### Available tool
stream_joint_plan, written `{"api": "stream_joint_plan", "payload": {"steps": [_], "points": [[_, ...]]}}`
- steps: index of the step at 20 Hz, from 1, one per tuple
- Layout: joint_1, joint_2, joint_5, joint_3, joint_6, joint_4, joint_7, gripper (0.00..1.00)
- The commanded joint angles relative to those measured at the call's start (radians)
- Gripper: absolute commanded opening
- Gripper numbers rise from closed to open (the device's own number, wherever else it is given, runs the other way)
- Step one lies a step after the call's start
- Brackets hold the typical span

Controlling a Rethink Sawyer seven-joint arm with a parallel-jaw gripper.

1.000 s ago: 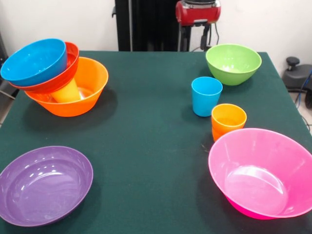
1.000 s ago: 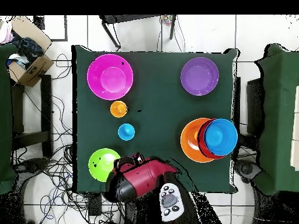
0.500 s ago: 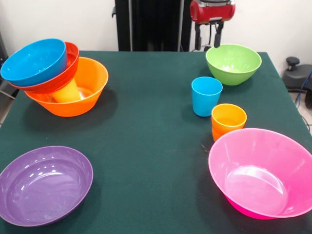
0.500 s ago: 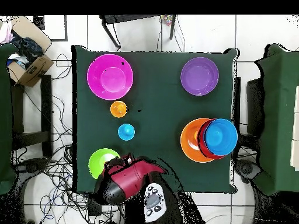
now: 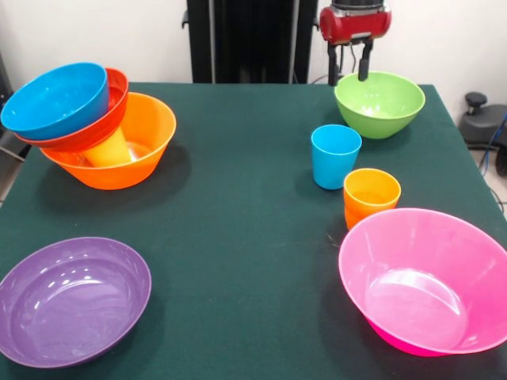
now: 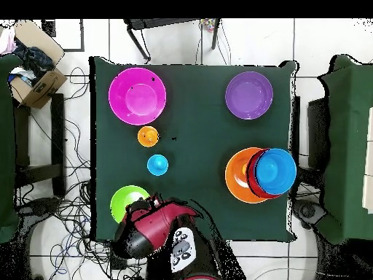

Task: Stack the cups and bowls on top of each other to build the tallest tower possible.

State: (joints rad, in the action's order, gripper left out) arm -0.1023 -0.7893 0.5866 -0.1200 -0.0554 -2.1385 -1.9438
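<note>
My gripper (image 5: 349, 66) hangs open and empty over the far rim of the green bowl (image 5: 379, 103); in the overhead view the red arm head (image 6: 146, 227) sits beside that bowl (image 6: 124, 204). The tower stands at the far left: a big orange bowl (image 5: 131, 150) holds a yellow cup (image 5: 111, 150), with a tilted red-orange bowl (image 5: 99, 127) and a blue bowl (image 5: 55, 99) on top. A blue cup (image 5: 335, 156) and nested orange cups (image 5: 371, 196) stand upright between the green bowl and the pink bowl (image 5: 428, 281). A purple bowl (image 5: 71, 299) sits near left.
The dark green table (image 5: 238, 237) carries everything. A black column (image 5: 238, 39) stands behind its far edge. In the overhead view a cardboard box (image 6: 33, 73) and cables lie on the floor beside the table.
My gripper has moved rightward in the front view, from beside the green bowl to over its far rim. The bowls and cups have not moved.
</note>
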Motion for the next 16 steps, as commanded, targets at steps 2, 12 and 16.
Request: {"api": "stream_joint_plan", "payload": {"steps": [2,12,16], "points": [[0.040,0.107,0.004,0.053,0.088,0.063,-0.122,1.00],[0.043,0.138,0.004,0.081,0.131,0.069,-0.104,1.00],[0.043,0.153,0.002,0.085,0.144,0.077,-0.098,1.00]]}}
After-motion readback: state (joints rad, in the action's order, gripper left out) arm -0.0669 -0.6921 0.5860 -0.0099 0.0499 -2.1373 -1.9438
